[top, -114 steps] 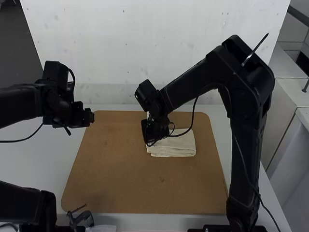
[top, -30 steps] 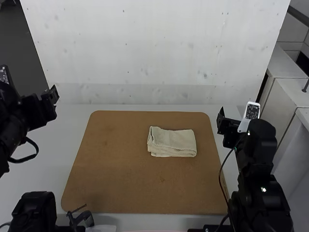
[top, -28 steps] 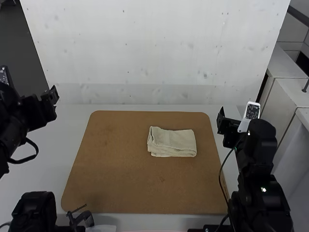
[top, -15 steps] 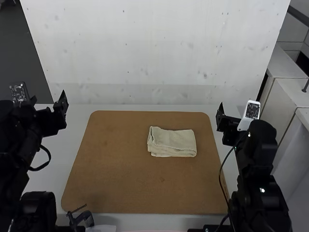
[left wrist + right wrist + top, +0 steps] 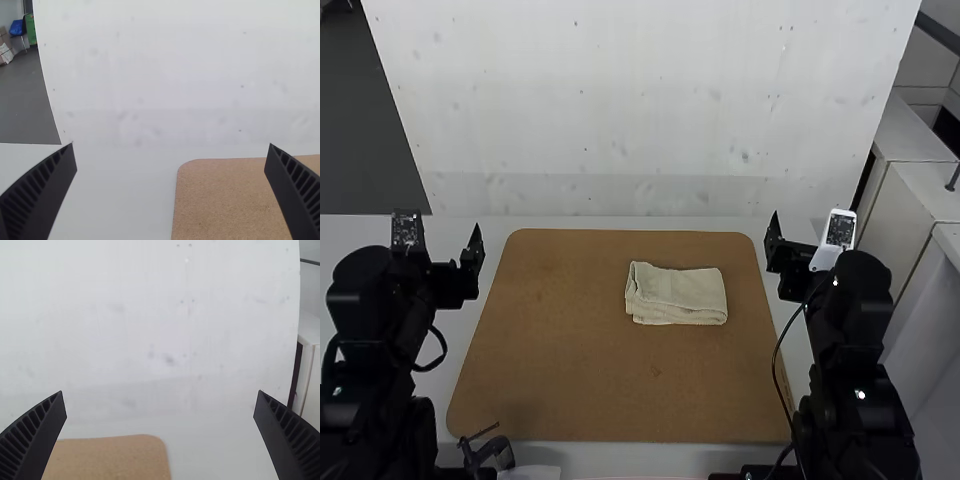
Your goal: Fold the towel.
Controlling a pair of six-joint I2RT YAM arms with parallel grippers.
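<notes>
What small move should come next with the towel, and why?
I'd probably just leave the towel alone: it already lies folded into a compact rectangle on the brown board, and the left gripper and right gripper are both open, well away from it.

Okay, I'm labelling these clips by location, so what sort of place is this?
Probably a robotics lab or test station: two arms, left and right, flank a brown board with a folded towel.

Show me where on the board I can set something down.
The board is bare from the folded towel to the left edge and the near edge; strips behind and right are narrow. The left arm and right arm crowd the table on either side.
</notes>
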